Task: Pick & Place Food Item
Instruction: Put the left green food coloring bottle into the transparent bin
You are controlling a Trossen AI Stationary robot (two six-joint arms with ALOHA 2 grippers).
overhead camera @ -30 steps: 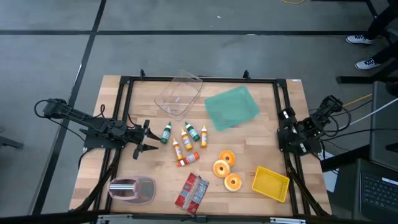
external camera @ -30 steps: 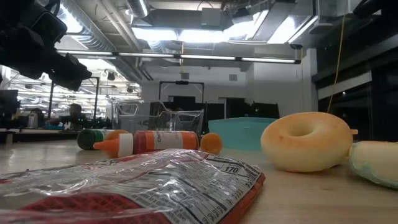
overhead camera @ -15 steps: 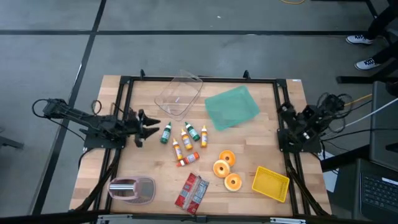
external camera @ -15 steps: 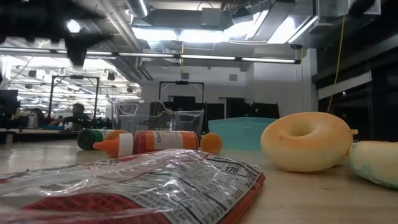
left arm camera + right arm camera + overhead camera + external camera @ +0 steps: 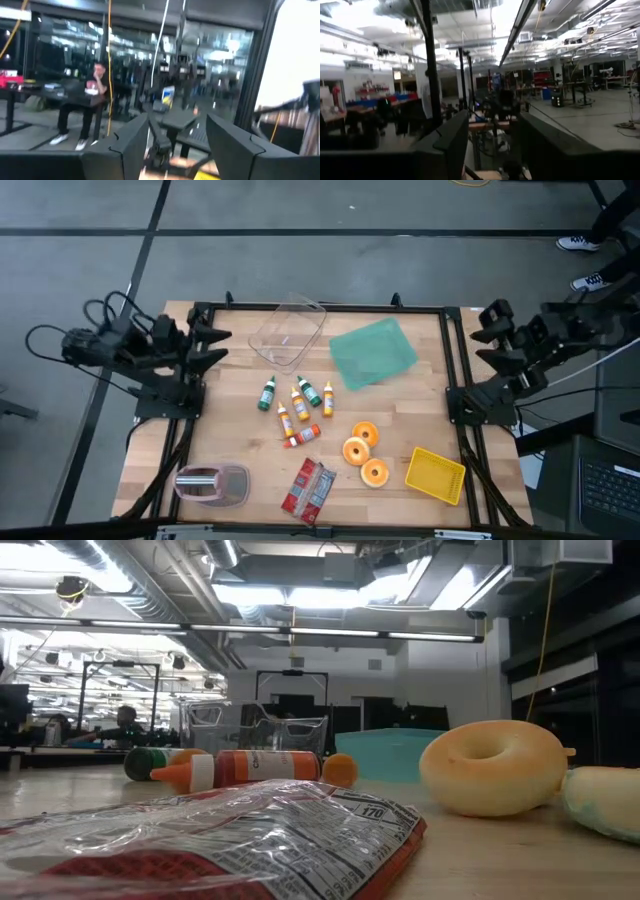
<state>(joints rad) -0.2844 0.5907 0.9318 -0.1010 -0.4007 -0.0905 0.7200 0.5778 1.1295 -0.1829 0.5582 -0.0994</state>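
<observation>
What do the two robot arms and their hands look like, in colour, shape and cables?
Both arms are black with jointed segments. The left hand and the right hand each end in two dark, flat, wedge-shaped fingers. Loose black cables loop beside the left arm; dark cables run along the right arm.

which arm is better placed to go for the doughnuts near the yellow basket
Probably the right. The doughnuts lie on the right half of the table beside the yellow basket, nearer the right gripper. The left gripper is raised over the far left edge. Both are open and empty.
</observation>
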